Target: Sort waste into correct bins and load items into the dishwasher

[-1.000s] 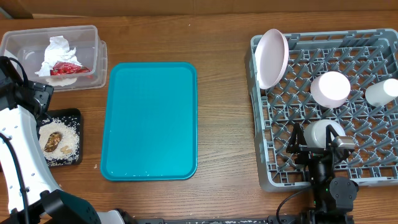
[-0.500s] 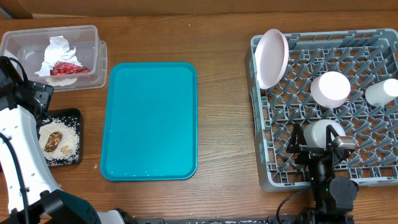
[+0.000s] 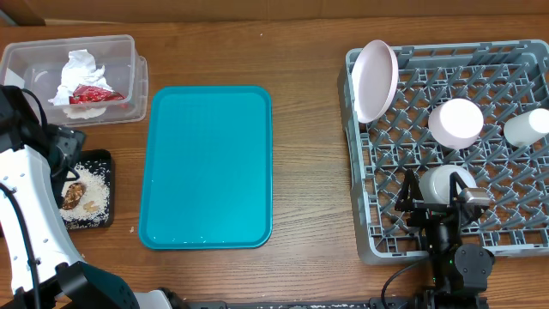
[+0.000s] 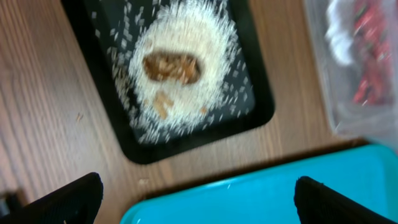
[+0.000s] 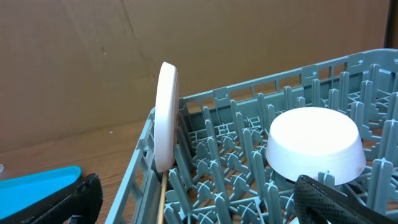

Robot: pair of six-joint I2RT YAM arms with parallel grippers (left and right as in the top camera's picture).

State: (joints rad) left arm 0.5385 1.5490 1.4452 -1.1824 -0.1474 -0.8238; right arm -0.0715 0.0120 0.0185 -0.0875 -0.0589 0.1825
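The clear tub (image 3: 26, 60) at the back left holds the crumpled white napkin (image 3: 79, 69) and the red wrapper (image 3: 90, 93). The black tray (image 3: 101, 158) holds rice (image 4: 186, 93) and brown lumps (image 4: 171, 67). My left gripper (image 4: 199, 200) is open and empty above the black tray (image 4: 249, 118). The grey rack (image 3: 446, 232) holds an upright plate (image 3: 376, 80), an upturned bowl (image 3: 455, 121), a white cup (image 3: 527, 127) and a white round item (image 3: 446, 182) partly hidden by my right arm. My right gripper (image 5: 199, 202) is open and empty over the rack's near side.
A large teal serving tray (image 3: 206, 163) lies bare in the middle of the wooden table; its edge shows in the left wrist view (image 4: 261, 193). The right wrist view shows the plate (image 5: 166, 115) on edge and the upturned bowl (image 5: 314, 149) among the pegs. A cardboard wall stands behind.
My left arm has shifted a little toward the black tray and now covers its near-left corner. The right arm and the items in the rack have not moved.
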